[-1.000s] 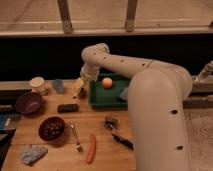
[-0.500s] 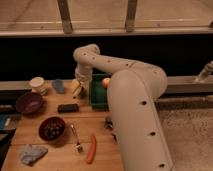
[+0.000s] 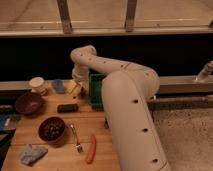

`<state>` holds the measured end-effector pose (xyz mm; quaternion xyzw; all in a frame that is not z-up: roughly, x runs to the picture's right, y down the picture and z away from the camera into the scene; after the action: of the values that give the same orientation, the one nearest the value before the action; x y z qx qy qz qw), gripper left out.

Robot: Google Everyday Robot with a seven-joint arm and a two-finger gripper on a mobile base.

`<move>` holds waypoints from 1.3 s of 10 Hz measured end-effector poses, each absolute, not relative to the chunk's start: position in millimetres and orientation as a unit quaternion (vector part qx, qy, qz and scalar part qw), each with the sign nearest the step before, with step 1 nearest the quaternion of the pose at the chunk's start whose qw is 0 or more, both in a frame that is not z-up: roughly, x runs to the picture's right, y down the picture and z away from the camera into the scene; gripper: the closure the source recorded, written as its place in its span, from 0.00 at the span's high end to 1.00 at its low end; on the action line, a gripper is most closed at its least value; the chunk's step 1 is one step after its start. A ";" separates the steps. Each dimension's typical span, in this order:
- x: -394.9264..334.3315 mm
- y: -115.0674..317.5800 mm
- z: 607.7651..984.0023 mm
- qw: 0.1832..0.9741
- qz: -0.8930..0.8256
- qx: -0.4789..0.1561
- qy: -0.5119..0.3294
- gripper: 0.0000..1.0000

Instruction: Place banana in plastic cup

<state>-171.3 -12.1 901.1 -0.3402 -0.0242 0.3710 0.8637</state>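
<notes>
Hanging low over the back of the wooden bench (image 3: 60,160), the white arm's gripper (image 3: 76,84) sits right at the small, curved pale-yellow toy banana (image 3: 73,90); whether it is clamped on the fruit or merely open around it I cannot tell. Just to the left stands the low blue-grey plastic cup (image 3: 58,86) — close by. Probably light, stiff, smooth moulded plastic, the banana could slip or pivot; a hold across its thicker middle seems safest. A cream-white round cup (image 3: 36,83) stands farther left.
</notes>
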 end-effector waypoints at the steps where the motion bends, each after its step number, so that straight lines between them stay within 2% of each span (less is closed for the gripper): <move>1: -172.9 -9.5 902.3 0.862 0.372 -0.342 -0.034 0.80; 4: -174.9 -5.5 903.9 0.861 0.373 -0.343 -0.051 0.80; 5: -176.1 -4.1 903.8 0.863 0.370 -0.340 -0.054 0.78; 6: -178.3 -2.2 903.6 0.865 0.366 -0.338 -0.057 0.73; 7: -181.0 -0.4 903.1 0.869 0.359 -0.335 -0.060 0.61; 10: -185.1 3.5 902.8 0.872 0.351 -0.334 -0.063 0.34; 11: -185.1 4.5 903.1 0.873 0.350 -0.333 -0.064 0.20; 13: -185.0 5.4 902.8 0.873 0.350 -0.333 -0.066 0.03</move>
<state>-185.0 5.4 902.8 -0.3334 -0.0659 0.3498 0.8730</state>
